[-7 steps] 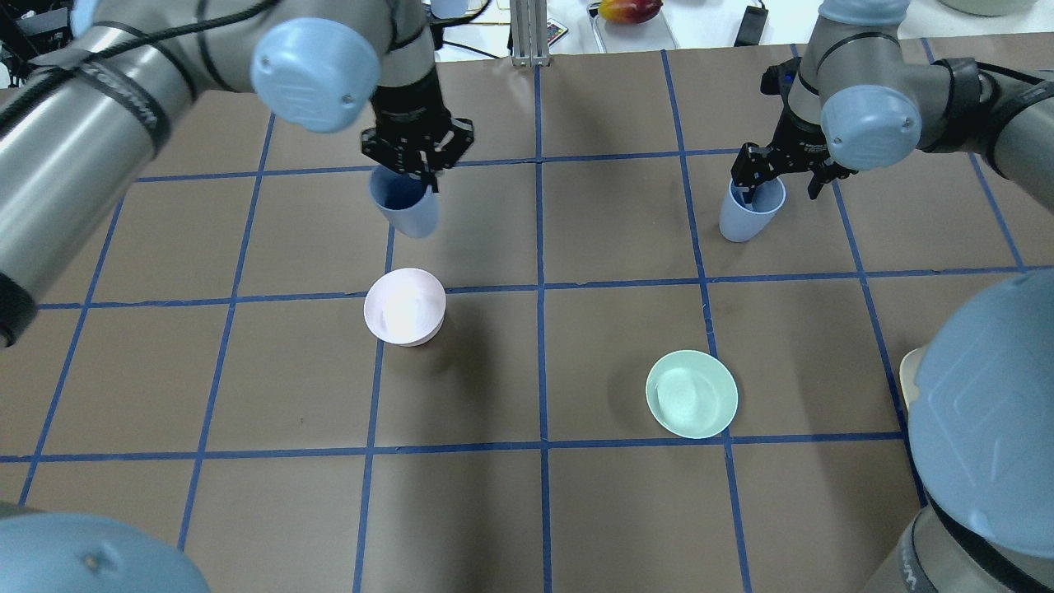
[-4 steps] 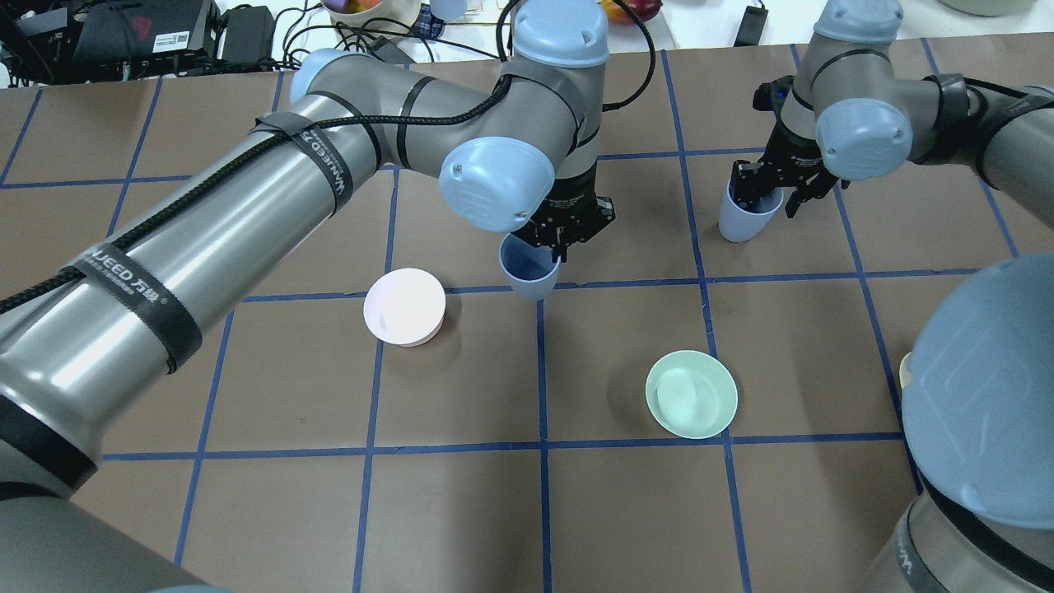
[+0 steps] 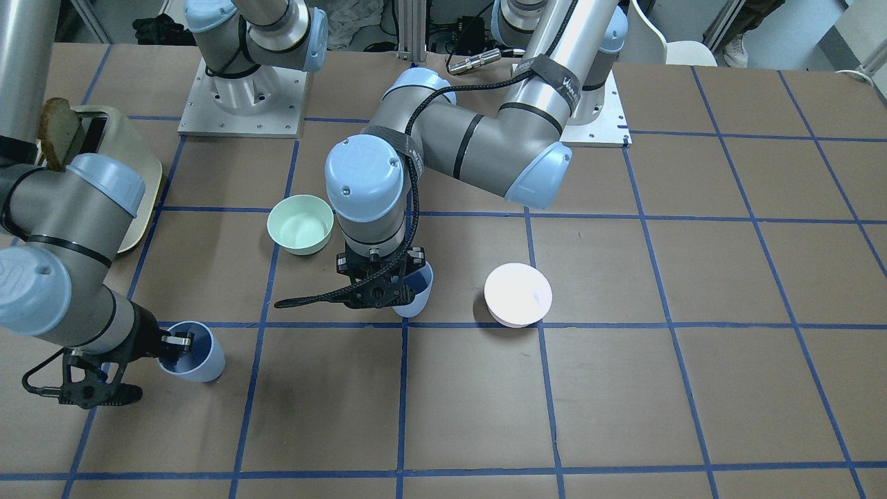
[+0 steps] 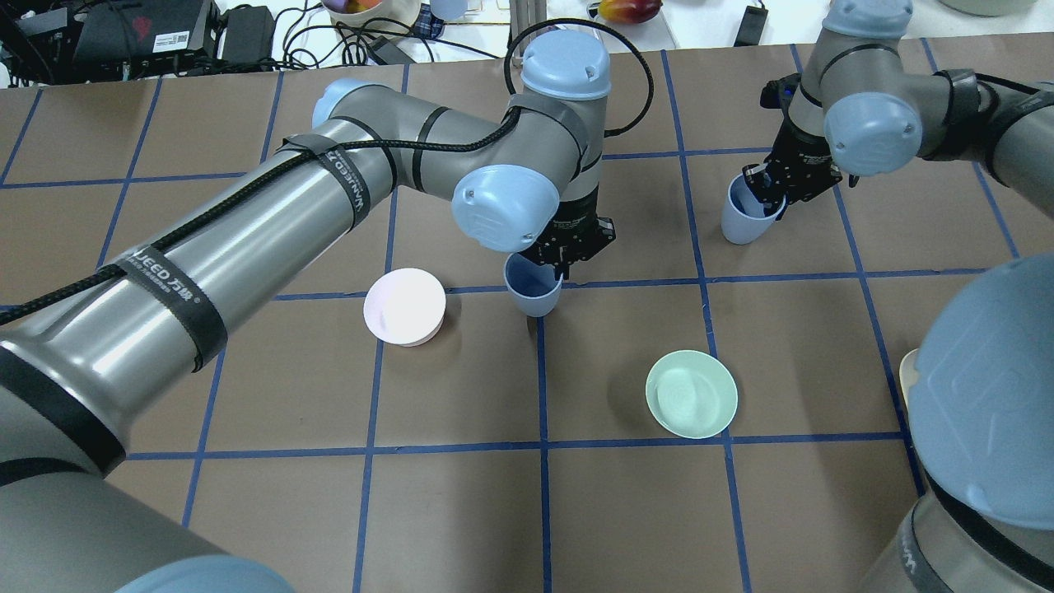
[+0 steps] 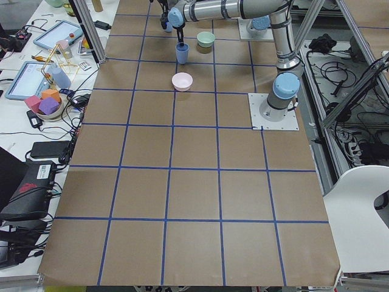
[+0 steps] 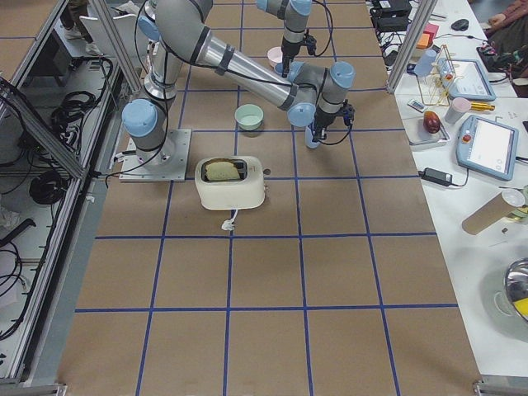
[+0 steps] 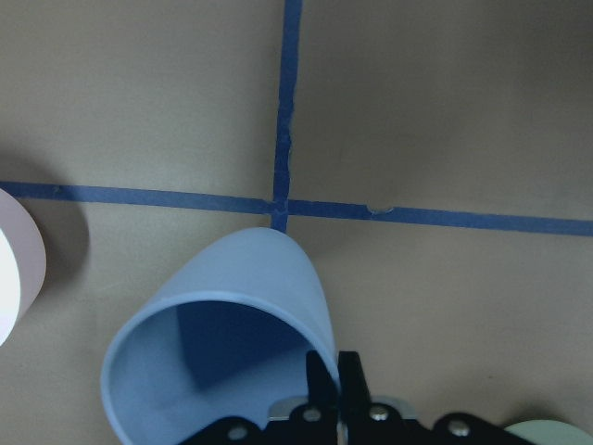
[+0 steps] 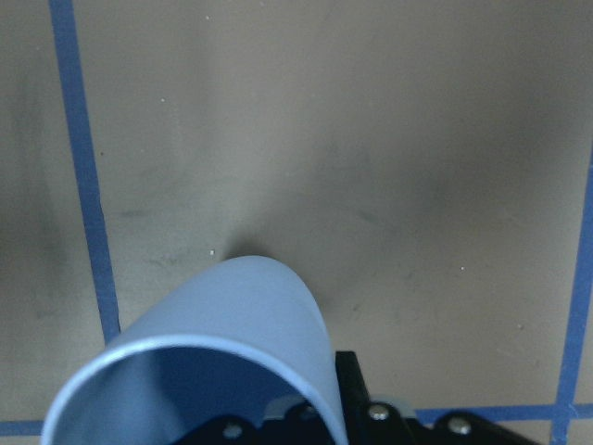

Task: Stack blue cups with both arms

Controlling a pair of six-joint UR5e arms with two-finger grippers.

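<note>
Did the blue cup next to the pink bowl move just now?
Yes. In the overhead view the blue cup went from the far side of the pink bowl to its right, at the middle tape line.

left wrist view | blue cup (image 7: 232,306) is leaning, its open mouth is facing the camera | left gripper (image 7: 335,373) is pinching the cup's wall at the rim, right side | cup's base is covering part of the tape crossing (image 7: 283,206) on the brown table (image 7: 445,111) | pink bowl (image 7: 14,278) is showing at left edge | green bowl (image 7: 548,434) is peeking in at bottom right corner
</note>
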